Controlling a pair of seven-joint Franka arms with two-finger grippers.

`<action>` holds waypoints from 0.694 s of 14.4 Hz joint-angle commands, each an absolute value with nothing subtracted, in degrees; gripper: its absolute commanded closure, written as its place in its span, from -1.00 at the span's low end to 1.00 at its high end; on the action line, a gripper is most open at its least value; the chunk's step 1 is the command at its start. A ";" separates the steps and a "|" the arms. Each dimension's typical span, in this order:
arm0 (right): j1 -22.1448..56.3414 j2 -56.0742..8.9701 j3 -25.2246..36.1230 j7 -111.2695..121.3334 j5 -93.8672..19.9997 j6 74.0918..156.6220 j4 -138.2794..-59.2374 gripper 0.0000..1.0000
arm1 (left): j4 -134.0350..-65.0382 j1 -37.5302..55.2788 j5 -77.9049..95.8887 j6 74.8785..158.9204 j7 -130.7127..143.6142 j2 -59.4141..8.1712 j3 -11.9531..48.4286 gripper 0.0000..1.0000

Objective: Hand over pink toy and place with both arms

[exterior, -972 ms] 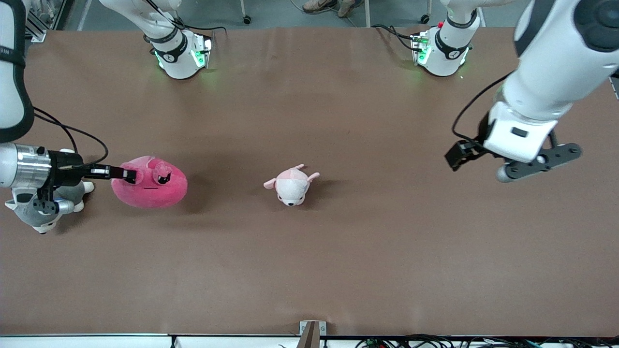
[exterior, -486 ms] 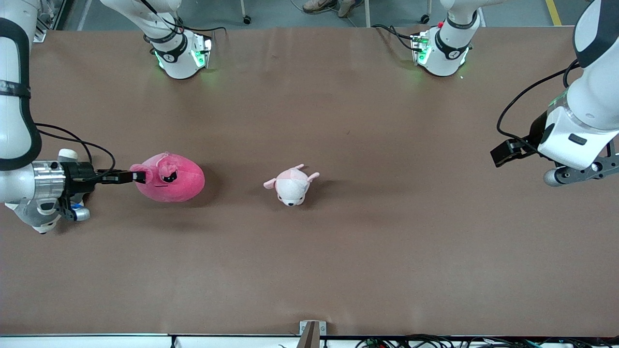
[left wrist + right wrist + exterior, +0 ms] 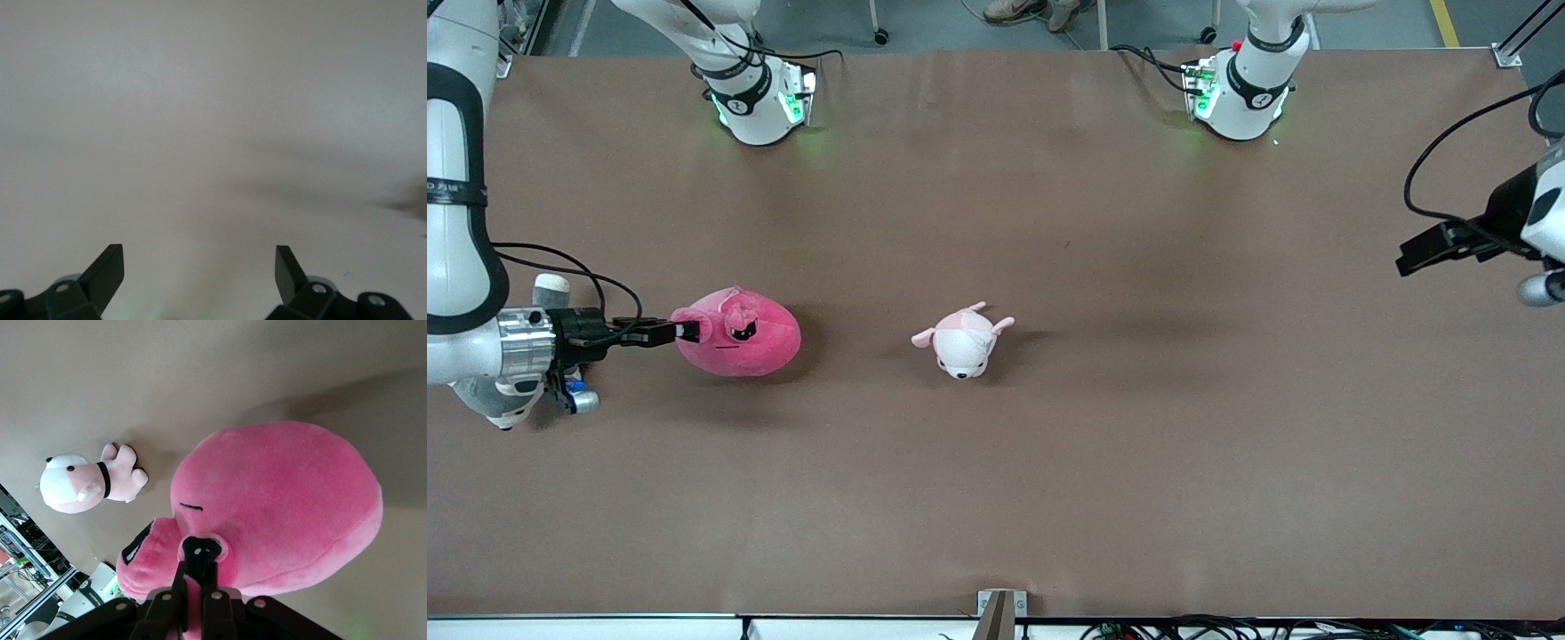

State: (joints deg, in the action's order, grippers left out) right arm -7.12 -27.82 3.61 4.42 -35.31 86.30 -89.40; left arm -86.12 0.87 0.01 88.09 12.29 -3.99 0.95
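Note:
The pink toy (image 3: 740,336), a round hot-pink plush with angry black eyes, sits low over the table near the right arm's end. My right gripper (image 3: 687,332) reaches in slanting down from that end and is shut on one floppy ear of the pink toy (image 3: 280,500); in the right wrist view the right gripper (image 3: 199,555) pinches pink fabric between its fingers. Whether the toy touches the table I cannot tell. The left arm (image 3: 1525,227) hangs over the table's edge at its own end. The left gripper (image 3: 200,259) is open, with only bare table under it.
A small pale pink-and-white plush (image 3: 963,340) lies mid-table, between the two arms' ends; the right wrist view shows that plush (image 3: 87,482) past the pink toy. A grey-and-white plush (image 3: 489,407) lies mostly hidden under the right wrist. The arm bases (image 3: 756,98) stand farthest from the front camera.
The right gripper has carried the pink toy a short way toward mid-table. The left arm has swung outward toward its end of the table, now partly out of view.

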 commanded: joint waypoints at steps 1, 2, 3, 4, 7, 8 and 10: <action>-8.35 -28.56 2.55 5.01 -36.56 85.69 -89.12 0.99 | -91.32 1.93 0.44 90.62 10.82 1.66 -0.18 -1.00; -8.35 -29.00 2.55 5.10 -36.56 85.78 -89.03 0.99 | -91.32 1.76 0.44 90.09 10.55 2.71 0.17 -1.00; -8.44 -29.09 2.55 5.27 -36.56 85.87 -88.95 0.99 | -91.58 1.58 0.44 89.22 10.37 3.77 0.26 -1.00; -8.35 -29.27 2.55 5.62 -36.56 86.04 -88.95 0.99 | -91.67 1.50 0.44 88.16 10.37 4.13 0.52 -1.00; -8.35 -30.50 2.55 5.71 -36.83 86.13 -88.77 0.98 | -91.58 0.00 -1.74 87.45 11.51 4.22 5.95 -1.00; -8.35 -30.67 2.55 5.71 -36.74 86.13 -88.68 0.98 | -91.50 -0.09 -2.54 87.45 11.51 4.22 6.85 -1.00; -8.35 -31.20 2.55 6.67 -36.65 86.13 -88.59 0.98 | -91.41 -0.09 -2.03 87.71 11.43 4.13 7.29 -1.00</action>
